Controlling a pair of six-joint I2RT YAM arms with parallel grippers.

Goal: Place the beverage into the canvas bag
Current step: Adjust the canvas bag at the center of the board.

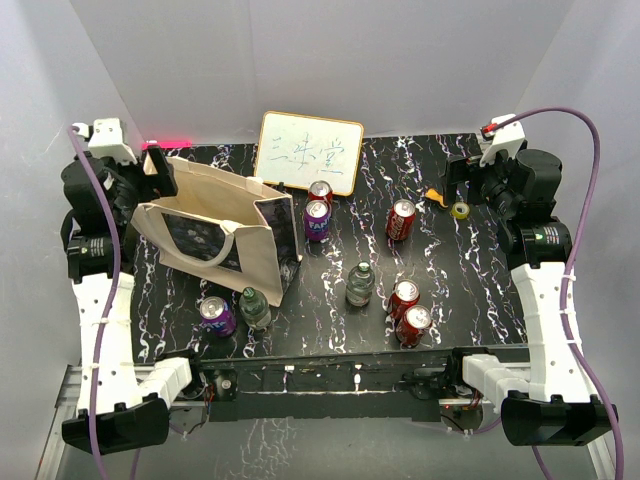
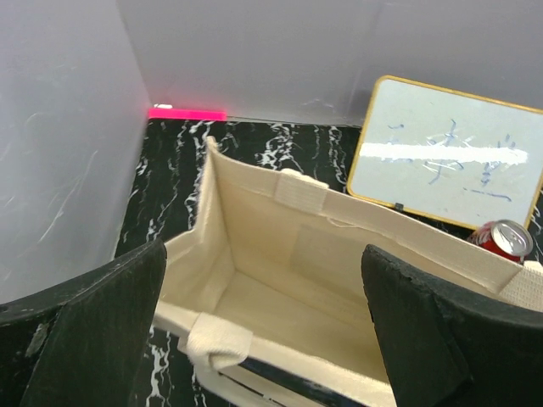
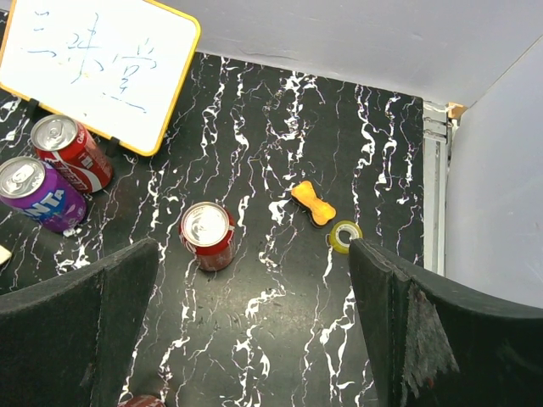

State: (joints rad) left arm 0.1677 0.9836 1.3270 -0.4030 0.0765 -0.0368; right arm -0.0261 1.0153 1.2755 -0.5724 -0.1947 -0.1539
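Observation:
The beige canvas bag (image 1: 215,225) stands open on the left of the black marble table, a dark panel on its side. Several beverages stand outside it: red cans (image 1: 401,219), purple cans (image 1: 317,219) and clear bottles (image 1: 359,284). My left gripper (image 1: 160,170) hangs open above the bag's far left corner; the left wrist view looks down into the bag's bare interior (image 2: 254,220) between the fingers of this gripper (image 2: 263,280). My right gripper (image 1: 458,172) is open at the far right, holding nothing. In its wrist view, the right gripper (image 3: 253,246) hovers above a red can (image 3: 207,235).
A white framed board (image 1: 308,152) with writing leans at the back centre. An orange bone-shaped piece (image 3: 313,203) and a yellow tape roll (image 3: 344,236) lie at the far right. A purple can (image 1: 217,315) and a bottle (image 1: 254,307) stand just in front of the bag. White walls enclose the table.

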